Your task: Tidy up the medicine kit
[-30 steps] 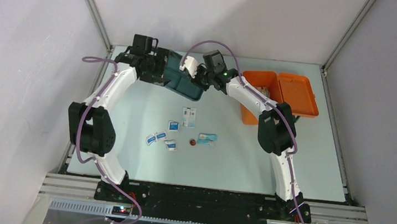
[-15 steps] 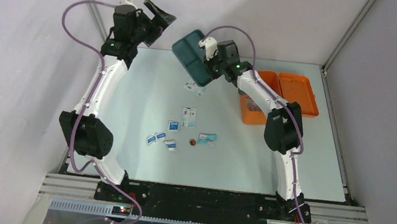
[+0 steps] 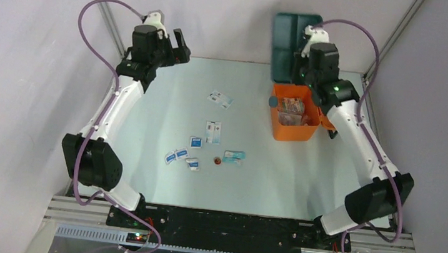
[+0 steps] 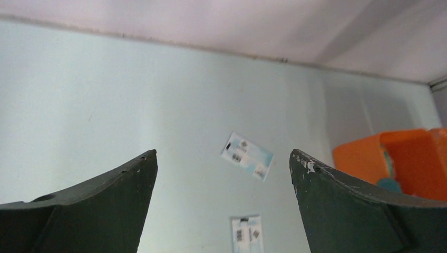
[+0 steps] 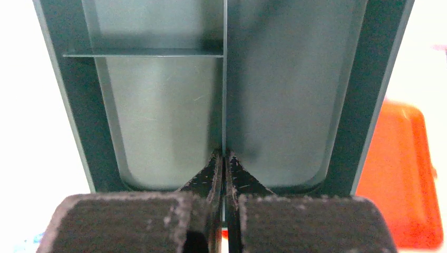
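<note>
The medicine kit (image 3: pixel 293 129) is an orange box, open at the back right, with packed items inside; its lid is mostly hidden behind my right arm. My right gripper (image 3: pixel 308 52) is shut on the middle divider of the teal divided tray (image 3: pixel 288 42), holding it upright in the air behind the kit. The right wrist view shows the tray (image 5: pixel 158 116) empty, the gripper (image 5: pixel 225 164) clamped on its divider, and the kit's orange (image 5: pixel 403 190) below. My left gripper (image 3: pixel 178 45) is open and empty, raised at the back left. In its wrist view (image 4: pixel 224 163) the kit (image 4: pixel 406 158) lies to the right.
Several small white-and-blue packets lie on the table: one near the back (image 3: pixel 221 98), also in the left wrist view (image 4: pixel 248 156), one mid-table (image 3: pixel 213 131), others toward the front (image 3: pixel 176 155). A teal packet (image 3: pixel 234 156) and a small red item (image 3: pixel 217 160) lie beside them.
My left gripper rose at the back left. My right gripper carried the tray right and up, tipping it upright. One packet landed on the table near the back.
</note>
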You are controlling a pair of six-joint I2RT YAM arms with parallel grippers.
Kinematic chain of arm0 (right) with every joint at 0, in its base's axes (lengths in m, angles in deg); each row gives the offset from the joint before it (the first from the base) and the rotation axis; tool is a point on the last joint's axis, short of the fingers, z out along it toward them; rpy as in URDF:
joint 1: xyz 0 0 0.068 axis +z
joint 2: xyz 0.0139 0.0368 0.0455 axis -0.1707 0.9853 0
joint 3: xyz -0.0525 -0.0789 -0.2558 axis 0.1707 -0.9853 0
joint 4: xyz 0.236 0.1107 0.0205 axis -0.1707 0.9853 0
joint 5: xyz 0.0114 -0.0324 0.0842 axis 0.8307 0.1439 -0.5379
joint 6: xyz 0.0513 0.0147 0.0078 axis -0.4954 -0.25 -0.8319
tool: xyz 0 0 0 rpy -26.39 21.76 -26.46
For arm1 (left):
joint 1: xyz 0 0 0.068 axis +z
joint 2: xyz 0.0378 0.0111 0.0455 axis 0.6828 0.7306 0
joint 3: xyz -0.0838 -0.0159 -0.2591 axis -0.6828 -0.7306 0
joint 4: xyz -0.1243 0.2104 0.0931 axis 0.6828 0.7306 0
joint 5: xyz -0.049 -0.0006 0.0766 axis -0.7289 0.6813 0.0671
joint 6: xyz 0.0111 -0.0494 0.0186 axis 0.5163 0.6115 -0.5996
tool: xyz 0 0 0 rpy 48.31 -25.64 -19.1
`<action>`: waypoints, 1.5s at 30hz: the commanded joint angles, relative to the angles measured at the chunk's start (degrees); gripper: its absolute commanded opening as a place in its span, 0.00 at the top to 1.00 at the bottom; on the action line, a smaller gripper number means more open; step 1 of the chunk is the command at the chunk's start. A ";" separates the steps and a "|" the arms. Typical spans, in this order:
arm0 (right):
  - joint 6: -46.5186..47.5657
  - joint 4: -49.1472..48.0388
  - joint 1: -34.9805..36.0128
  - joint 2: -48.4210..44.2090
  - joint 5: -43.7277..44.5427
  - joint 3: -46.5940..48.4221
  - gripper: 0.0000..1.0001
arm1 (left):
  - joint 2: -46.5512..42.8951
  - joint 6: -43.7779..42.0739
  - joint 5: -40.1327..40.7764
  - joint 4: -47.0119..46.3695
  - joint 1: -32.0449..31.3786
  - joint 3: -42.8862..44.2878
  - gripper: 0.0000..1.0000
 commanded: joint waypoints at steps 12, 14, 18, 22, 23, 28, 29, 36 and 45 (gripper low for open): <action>-1.34 20.98 -13.11 2.87 -9.34 -2.85 1.00 | -2.37 -7.74 -12.67 8.71 -0.04 -8.47 0.00; -1.06 20.92 -12.86 4.58 -8.43 -1.47 1.00 | -2.41 -7.29 -11.81 8.68 -0.08 -8.82 0.00; -0.29 19.90 -11.71 7.17 -4.80 -1.09 1.00 | -3.20 -6.90 -9.97 8.58 -0.01 -9.72 0.00; 0.34 19.14 -11.52 9.67 -4.28 -0.07 1.00 | -3.48 -6.96 -10.18 8.45 -0.06 -9.93 0.00; 0.72 18.80 -11.28 10.31 -4.33 0.09 1.00 | -3.49 -7.03 -10.27 8.39 -0.07 -9.94 0.00; 2.31 18.61 -10.97 13.13 -4.68 1.99 1.00 | -3.28 -7.13 -10.30 8.28 -0.02 -9.77 0.00; 2.33 18.68 -10.96 13.42 -4.71 1.96 1.00 | -3.18 -7.14 -10.30 8.26 -0.01 -9.80 0.00; 2.47 19.44 -10.92 14.83 -5.77 0.76 1.00 | -3.59 -6.98 -9.88 7.53 -0.07 -10.50 0.00; 3.86 22.15 -10.79 14.70 -6.82 -1.15 1.00 | -3.78 -6.88 -9.20 7.10 -0.04 -10.84 0.00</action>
